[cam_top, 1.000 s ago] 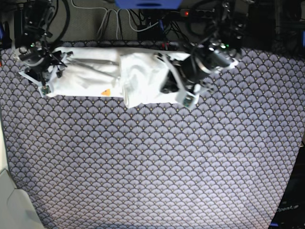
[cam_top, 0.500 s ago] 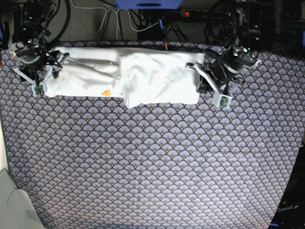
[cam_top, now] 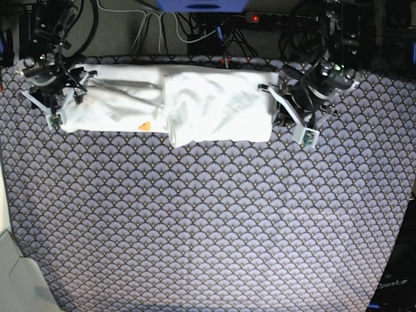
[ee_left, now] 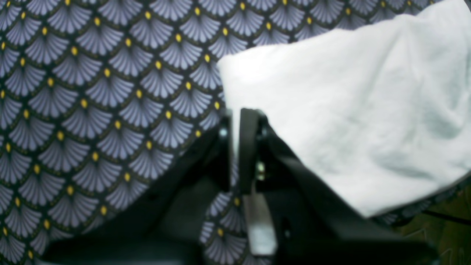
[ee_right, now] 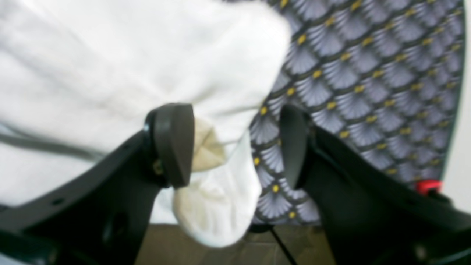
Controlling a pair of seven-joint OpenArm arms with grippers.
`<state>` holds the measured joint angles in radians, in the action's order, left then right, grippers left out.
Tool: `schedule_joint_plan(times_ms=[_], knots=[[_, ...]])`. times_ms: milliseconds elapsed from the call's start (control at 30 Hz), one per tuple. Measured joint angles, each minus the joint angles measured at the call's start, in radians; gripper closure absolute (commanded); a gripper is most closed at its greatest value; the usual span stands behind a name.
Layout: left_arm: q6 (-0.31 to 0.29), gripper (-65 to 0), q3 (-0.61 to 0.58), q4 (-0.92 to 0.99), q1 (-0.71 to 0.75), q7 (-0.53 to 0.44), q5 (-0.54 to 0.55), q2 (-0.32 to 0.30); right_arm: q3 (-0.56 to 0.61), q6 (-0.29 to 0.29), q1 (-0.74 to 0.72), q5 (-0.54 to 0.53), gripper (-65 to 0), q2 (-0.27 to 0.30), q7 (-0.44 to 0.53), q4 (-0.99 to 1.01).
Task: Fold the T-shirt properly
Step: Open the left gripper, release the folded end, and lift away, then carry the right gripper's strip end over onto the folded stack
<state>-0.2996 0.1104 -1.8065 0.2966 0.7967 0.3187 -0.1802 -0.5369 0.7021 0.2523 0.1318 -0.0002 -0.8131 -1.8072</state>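
Since a second ago my left gripper (cam_top: 281, 119) has pulled back across the folded cloth and now sits over its end, while my right gripper (cam_top: 63, 104) has barely shifted at the other end.

Base view: one T-shirt (cam_top: 169, 104) lies as a long white band along the far edge of the patterned cloth (cam_top: 208, 221), one part doubled over the other, a small orange mark showing on the lower layer. Two arms, one at each end. All the near ground in front of the band is open patterned cloth, wide room for moving. Cables (cam_top: 195, 29) crowd the strip behind the far edge.

Left wrist view: my left fingers (ee_left: 248, 147) stand pressed nearly together, only a sliver between them, nothing pinched. They hang over the T-shirt's (ee_left: 349, 110) end edge, just below its rounded corner. Open pattern to the left.

Right wrist view: my right gripper (ee_right: 235, 143) is spread wide, two pads (ee_right: 174, 143) well apart. A bunched white corner of the T-shirt (ee_right: 110, 62) hangs between them against one pad, apart from the other. It droops past the cloth's edge. Pattern lies free to the right.
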Motion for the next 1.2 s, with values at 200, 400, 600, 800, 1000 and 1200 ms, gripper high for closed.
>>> schedule_joint_plan(times_ms=[200, 400, 600, 800, 1000, 1200], knots=[[0.000, -2.8, 0.000, -0.015, 0.005, -0.001, 0.000, 0.000, -0.045, 0.000, -0.036, -0.005, -37.9, 0.004, 0.009, 0.072], [0.000, -2.8, -0.001, -0.053, 0.024, 0.003, 0.000, -0.019, -0.060, 0.000, -0.041, -0.005, -38.0, 0.003, 0.009, 0.086], [-0.007, -2.8, 0.036, -0.053, 0.027, 0.003, 0.000, -0.025, -0.058, 0.000, -0.041, -0.005, -37.9, 0.003, 0.008, 0.086], [-0.001, -2.8, 0.133, -0.053, 0.052, 0.009, 0.000, -0.030, -0.064, -0.004, -0.058, -0.033, -36.9, 0.011, 0.029, 0.144], [-0.004, -2.8, 0.222, -0.053, 0.077, -0.002, 0.001, -0.030, -0.062, -0.003, -0.057, -0.091, -15.6, 0.013, 0.029, 0.163], [-0.003, -2.8, 0.255, -0.053, 0.090, -0.007, 0.000, -0.031, -0.058, -0.003, -0.057, -0.095, 0.0, 0.003, 0.033, 0.161]])
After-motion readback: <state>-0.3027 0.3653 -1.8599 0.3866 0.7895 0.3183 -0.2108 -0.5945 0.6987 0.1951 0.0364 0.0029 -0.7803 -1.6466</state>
